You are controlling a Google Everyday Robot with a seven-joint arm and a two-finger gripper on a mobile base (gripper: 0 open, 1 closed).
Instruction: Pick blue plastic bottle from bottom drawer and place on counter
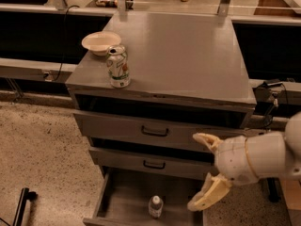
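Jaws spread wide and empty: your gripper (203, 171) hangs near the bottle (155, 206), which stands upright in the open bottom drawer (124, 197).

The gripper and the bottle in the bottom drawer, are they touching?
Apart. In the camera view, the open gripper hangs right of the bottle, with bare floor of the bottom drawer between them.

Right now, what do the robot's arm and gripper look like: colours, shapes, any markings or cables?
The gripper, at lower right beside the bottom drawer, has two pale cream, curved, tapering fingers. They join a bulky rounded white wrist housing ringed by a thin tan line. No cables or markings show on it.
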